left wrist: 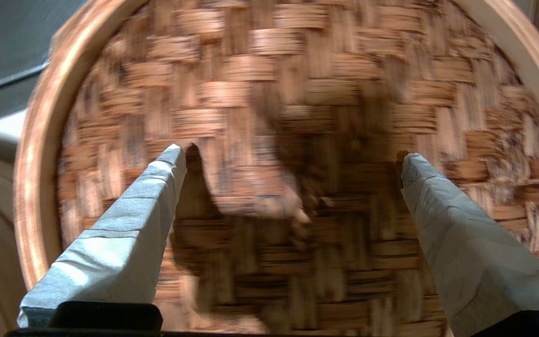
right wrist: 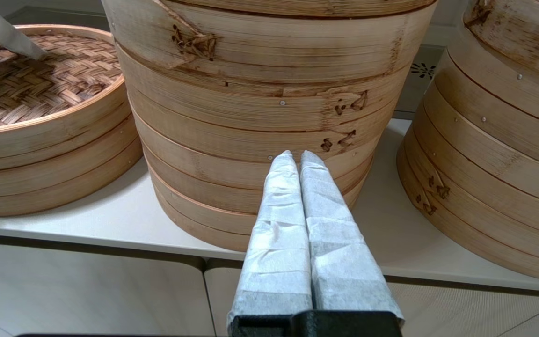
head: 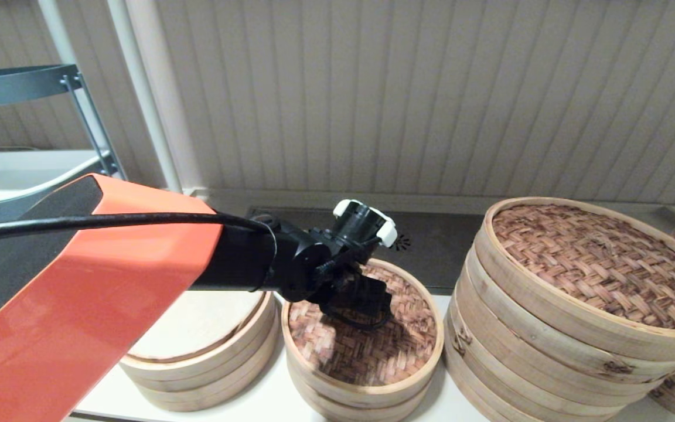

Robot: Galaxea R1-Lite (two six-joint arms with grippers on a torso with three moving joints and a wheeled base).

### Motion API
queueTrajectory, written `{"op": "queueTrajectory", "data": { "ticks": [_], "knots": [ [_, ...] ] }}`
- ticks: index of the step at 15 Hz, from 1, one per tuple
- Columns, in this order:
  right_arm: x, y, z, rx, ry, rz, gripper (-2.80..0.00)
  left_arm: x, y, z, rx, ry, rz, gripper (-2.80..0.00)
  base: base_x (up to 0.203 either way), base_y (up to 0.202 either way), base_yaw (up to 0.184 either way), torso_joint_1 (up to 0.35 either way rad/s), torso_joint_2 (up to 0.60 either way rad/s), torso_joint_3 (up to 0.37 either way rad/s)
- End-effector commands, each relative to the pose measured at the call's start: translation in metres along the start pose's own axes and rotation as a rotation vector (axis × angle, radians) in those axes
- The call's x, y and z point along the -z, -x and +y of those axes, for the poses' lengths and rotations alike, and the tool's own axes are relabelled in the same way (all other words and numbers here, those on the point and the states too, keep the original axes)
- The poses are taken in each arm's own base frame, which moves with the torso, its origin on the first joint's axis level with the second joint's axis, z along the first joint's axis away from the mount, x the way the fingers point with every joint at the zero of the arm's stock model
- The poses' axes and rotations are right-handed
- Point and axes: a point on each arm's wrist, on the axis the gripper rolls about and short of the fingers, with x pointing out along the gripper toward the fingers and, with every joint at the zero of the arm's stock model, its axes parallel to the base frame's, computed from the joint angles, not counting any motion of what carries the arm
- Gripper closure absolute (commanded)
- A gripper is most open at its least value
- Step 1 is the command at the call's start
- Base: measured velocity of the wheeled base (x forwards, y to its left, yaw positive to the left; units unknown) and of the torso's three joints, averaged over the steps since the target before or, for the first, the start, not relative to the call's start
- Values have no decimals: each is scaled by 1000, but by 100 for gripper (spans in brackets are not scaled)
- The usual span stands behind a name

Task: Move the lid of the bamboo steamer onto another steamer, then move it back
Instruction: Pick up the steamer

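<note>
1. Left gripper (head: 356,305) first, from the head view: I have it hanging over the middle of the small lid (head: 367,340), which sits on the low basket between the open steamer (head: 197,346) and the big stack (head: 572,316). I keep it centred there because, as I judge it, the tiny loop is the only handle. The open steamer stands just beside the lid, away from the big stack, so the carry should be short.

2. Left wrist view: the gripper (left wrist: 293,161) is spread wide, holding nothing, with the lid's weave (left wrist: 297,93) filling the gap between the fingers (left wrist: 157,187). I cannot pick out the loop.

3. Right wrist view: my right gripper (right wrist: 297,161) is pressed closed and empty, parked low in front of the big stack (right wrist: 269,93), clear of the lid (right wrist: 40,93) so it won't interfere.
</note>
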Motion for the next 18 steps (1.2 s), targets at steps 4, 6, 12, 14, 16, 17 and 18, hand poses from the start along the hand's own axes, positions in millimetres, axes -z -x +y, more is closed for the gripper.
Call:
{"op": "queueTrajectory", "data": {
  "ticks": [4, 6, 12, 14, 16, 17, 18],
  "knots": [
    [0, 0, 0, 0, 1, 2, 0, 7, -1, -13, 5, -29, 7, -280, 0, 0, 0, 0, 0, 0],
    [0, 0, 0, -1, 1, 3, 0, 8, -2, -13, 5, -24, 10, -280, 0, 0, 0, 0, 0, 0],
    [0, 0, 0, -1, 1, 3, 0, 10, -1, -13, 9, -30, 5, -280, 0, 0, 0, 0, 0, 0],
    [0, 0, 0, -1, 1, 3, 0, 10, -1, -13, 7, -29, 1, -280, 0, 0, 0, 0, 0, 0],
    [0, 0, 0, -1, 1, 1, 0, 10, -2, -13, 7, -29, 1, 0, 0, 0, 0, 0, 0, 0],
    [0, 0, 0, -1, 1, 2, 0, 10, -3, -13, 6, -29, 2, 0, 0, 0, 0, 0, 0, 0],
    [0, 0, 0, -1, 1, 2, 0, 10, -3, -13, 6, -29, 2, 0, 0, 0, 0, 0, 0, 0]
  ]
}}
